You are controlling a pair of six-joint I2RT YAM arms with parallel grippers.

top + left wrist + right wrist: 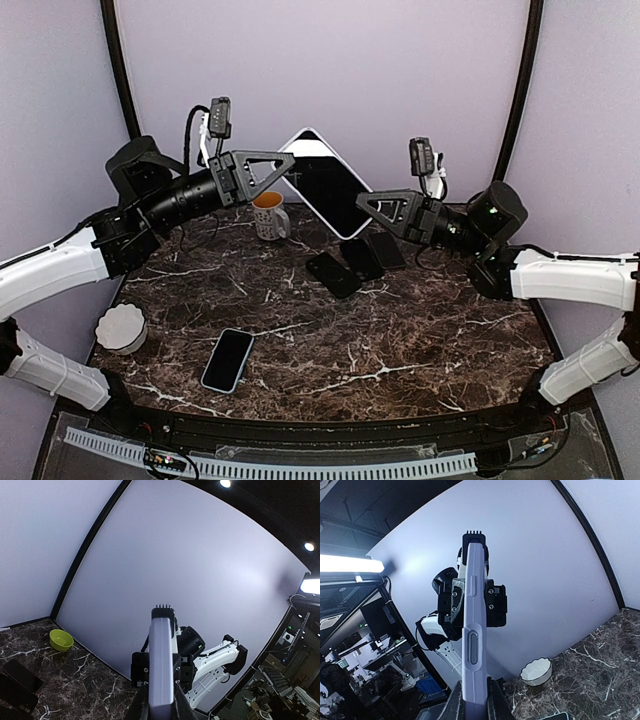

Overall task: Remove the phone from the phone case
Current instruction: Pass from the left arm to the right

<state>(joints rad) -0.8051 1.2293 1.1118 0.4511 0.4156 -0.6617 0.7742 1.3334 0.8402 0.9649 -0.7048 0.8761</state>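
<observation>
A large phone with a black screen sits in a pale lavender case [322, 182] and is held tilted in the air above the back of the table. My left gripper [283, 166] is shut on its left edge, my right gripper [366, 206] on its lower right edge. In the left wrist view the case [161, 665] stands edge-on between my left gripper's [161, 708] fingers. In the right wrist view the case edge with side buttons [475, 630] stands between my right gripper's [475, 704] fingers. The phone is inside the case.
A white mug with an orange inside [270, 216] stands below the left gripper. Three dark phones [358, 262] lie mid-table. A phone in a light blue case [228, 360] lies front left. A white bowl [122, 328] sits at the left edge. A green bowl [61, 640] sits by the wall.
</observation>
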